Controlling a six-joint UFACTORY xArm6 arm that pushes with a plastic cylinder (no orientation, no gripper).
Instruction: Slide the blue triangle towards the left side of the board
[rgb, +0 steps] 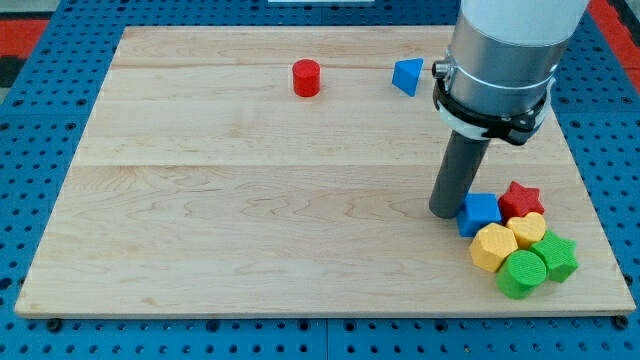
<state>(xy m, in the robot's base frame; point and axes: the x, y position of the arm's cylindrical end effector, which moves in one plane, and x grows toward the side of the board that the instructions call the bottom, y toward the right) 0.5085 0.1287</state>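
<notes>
Jaws are not part of this arm at all — it ends in a straight dark rod, so nothing opens, shuts or clamps. The rod comes down from a big grey tube near the board's (200, 230) right edge, and my tip (445, 213) sits on the wood in the lower right part of the board. It is just beside the left side of a blue cube (479, 213), so close that it looks like it is touching, though I cannot tell for sure. That cube is part of a tight bunch of blocks near the bottom right corner. A red star (521, 199) is next to the cube on the side toward the right edge. Below them are two yellow blocks (508, 240) pressed together, the left one with many flat sides and the right one heart-shaped. A green star (556, 254) sits closest to the right edge, and a round green block (521, 273) is the one nearest the bottom edge. The blue triangle (407, 75) is far from that bunch — it stands alone near the top edge, right of the middle, and my tip is well apart from it. A red cylinder (306, 77) stands by itself near the top edge too, around the middle, to the left of the blue triangle with bare wood between them.
</notes>
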